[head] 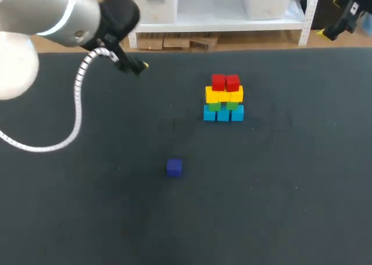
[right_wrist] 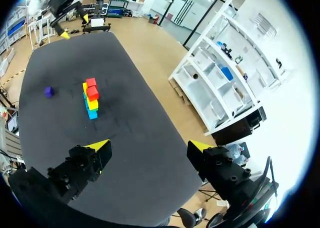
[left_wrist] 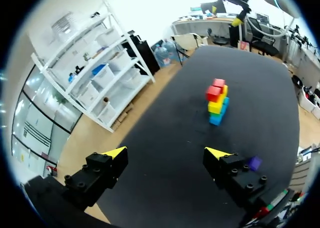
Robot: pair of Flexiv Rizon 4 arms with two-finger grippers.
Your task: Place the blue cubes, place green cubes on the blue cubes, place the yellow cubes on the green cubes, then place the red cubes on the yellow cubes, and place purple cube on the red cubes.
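Near bench middle, toward the front edge: purple cube alone, well apart from stack, whose red top is bare. Left fingers wide open, empty, over far-left corner, with the cube ahead and off to one side. Right fingers wide open, empty, past far-right corner. Left looks nearer, so likely its pick.
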